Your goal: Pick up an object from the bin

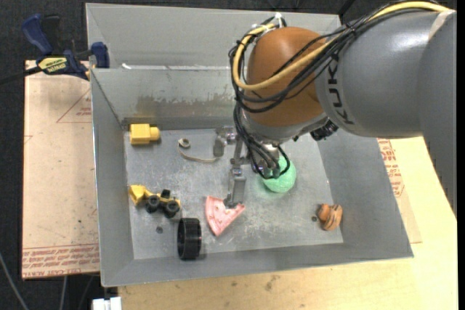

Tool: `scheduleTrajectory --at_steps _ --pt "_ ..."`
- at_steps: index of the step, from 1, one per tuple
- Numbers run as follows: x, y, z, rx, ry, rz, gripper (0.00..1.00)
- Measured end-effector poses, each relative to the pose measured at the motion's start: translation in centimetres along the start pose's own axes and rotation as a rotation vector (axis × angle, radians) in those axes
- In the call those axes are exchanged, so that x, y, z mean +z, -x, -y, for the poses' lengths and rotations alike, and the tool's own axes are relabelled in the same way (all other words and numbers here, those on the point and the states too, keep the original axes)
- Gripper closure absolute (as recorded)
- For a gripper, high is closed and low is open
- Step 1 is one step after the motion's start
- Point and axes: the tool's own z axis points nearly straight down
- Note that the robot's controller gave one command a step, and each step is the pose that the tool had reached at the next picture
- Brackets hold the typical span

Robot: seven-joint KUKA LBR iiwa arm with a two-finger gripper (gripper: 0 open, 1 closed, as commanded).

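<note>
Grey bin (pixel 298 232): jaws over the pink wedge (pixel 220 215).

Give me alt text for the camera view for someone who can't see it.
The gripper hangs over a pink wedge in the bin, a green ball beside it. A yellow block, black wheel and brown lump lie apart.

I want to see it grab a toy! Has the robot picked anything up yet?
Not yet, it seems. Done: the gripper is down low in the bin. In hand: it hangs at the top edge of the pink slice, beside the green ball. Left: gripping and lifting; the slice, ball and black wheel all lie on the floor.
</note>
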Motion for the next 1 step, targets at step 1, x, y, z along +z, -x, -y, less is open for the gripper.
scheduleTrajectory --at_steps 1 --pt "-0.47 0.13 0.05 0.003 0.001 0.007 0.0"
